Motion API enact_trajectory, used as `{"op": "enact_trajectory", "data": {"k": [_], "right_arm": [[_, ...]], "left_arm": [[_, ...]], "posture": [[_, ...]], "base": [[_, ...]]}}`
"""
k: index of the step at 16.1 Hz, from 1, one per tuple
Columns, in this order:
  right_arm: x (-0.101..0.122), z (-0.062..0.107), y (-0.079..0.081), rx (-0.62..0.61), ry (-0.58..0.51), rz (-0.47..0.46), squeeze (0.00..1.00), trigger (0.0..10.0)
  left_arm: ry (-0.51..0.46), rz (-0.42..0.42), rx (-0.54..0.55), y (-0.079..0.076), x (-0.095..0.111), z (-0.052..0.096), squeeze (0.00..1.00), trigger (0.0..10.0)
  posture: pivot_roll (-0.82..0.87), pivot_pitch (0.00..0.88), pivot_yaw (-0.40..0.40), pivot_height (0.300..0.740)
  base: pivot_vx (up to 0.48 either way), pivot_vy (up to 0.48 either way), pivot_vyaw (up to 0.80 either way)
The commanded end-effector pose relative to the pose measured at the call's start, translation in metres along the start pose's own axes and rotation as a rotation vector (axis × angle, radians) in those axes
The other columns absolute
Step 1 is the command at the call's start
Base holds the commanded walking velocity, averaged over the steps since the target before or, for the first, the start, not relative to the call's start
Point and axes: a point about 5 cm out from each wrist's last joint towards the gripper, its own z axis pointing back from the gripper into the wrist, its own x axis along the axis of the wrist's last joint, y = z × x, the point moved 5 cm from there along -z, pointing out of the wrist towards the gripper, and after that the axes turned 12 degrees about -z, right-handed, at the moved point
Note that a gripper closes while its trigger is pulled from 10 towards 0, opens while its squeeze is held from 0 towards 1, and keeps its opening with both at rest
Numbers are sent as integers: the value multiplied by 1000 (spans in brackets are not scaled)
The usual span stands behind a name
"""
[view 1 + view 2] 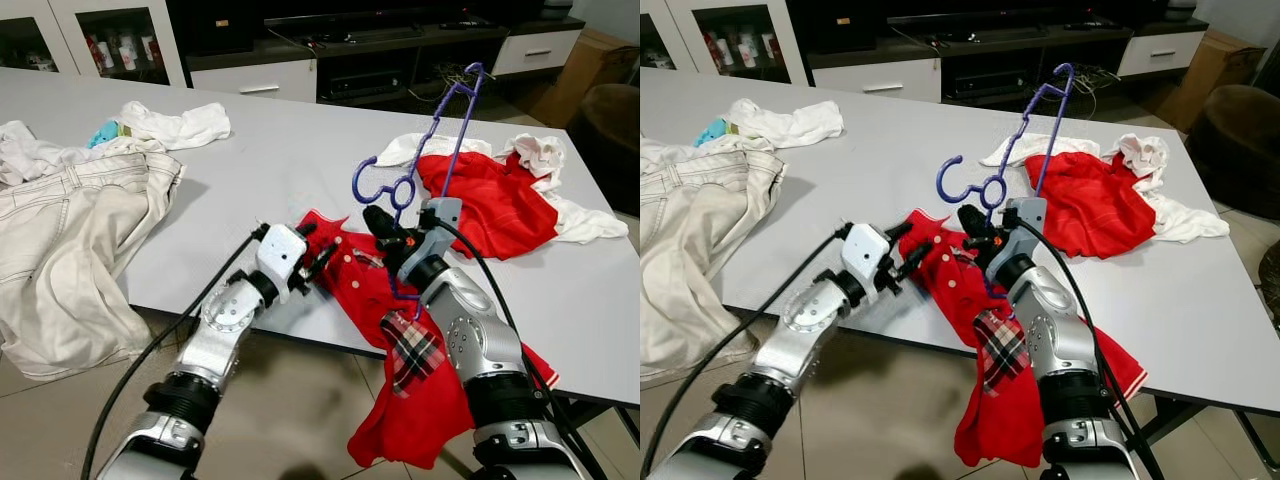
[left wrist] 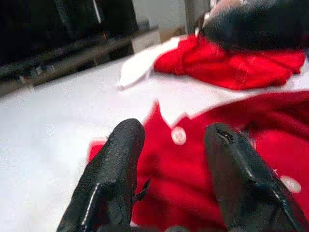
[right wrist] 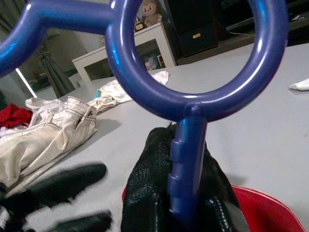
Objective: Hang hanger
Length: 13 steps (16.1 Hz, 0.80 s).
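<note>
From my head views my right pincer (image 1: 385, 228) is clenched on the purple hanger (image 1: 440, 130) — long axis slanting up and away over the surface (image 1: 280, 150) — while my left wrist view shows my left pincer (image 2: 174, 145) released just above the red shirt (image 2: 183, 169), and my right wrist view shows the hanger's neck clamped.

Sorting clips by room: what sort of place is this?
Likely a home living room: a low TV cabinet behind a grey table strewn with laundry, beside a brown armchair.

Grey table (image 1: 300, 150), dark media unit (image 1: 400, 40), tiled floor (image 1: 290, 420)
</note>
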Motion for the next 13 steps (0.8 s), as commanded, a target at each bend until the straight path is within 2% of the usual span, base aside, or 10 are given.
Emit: {"op": "enact_trajectory", "data": {"k": [1, 4, 7, 8, 9, 11, 13], "right_arm": [[-22, 6, -6, -23, 73, -35, 0, 10000], [-22, 6, -3, -15, 77, -27, 0, 10000], [-21, 7, -2, -13, 76, -21, 0, 10000], [-21, 7, -3, -13, 76, -19, 0, 10000], [-21, 8, -2, -12, 77, -18, 0, 10000], [-21, 8, -1, -7, 81, -10, 0, 10000], [-21, 8, 0, -6, 81, -9, 0, 10000]], "left_arm": [[11, 18, -16, 0, -1, -3, 0, 10000], [92, 50, -105, -19, -18, -2, 0, 10000], [124, 52, -110, -21, -24, -1, 0, 10000], [125, 58, -108, -20, -25, -2, 0, 9098], [125, 62, -105, -20, -25, -2, 0, 4392], [120, 67, -95, -20, -24, -2, 0, 0], [108, 74, -88, -19, -23, -2, 0, 0]], "posture": [[-72, 0, -4, 740], [-76, 0, -2, 740], [-80, 0, -3, 740], [-78, 0, -5, 740], [-78, 0, -5, 740], [-76, 0, -7, 740], [-75, 0, -8, 740]], "base": [[0, 0, 0], [0, 0, 0], [0, 0, 0], [0, 0, 0], [0, 0, 0], [0, 0, 0], [0, 0, 0]]}}
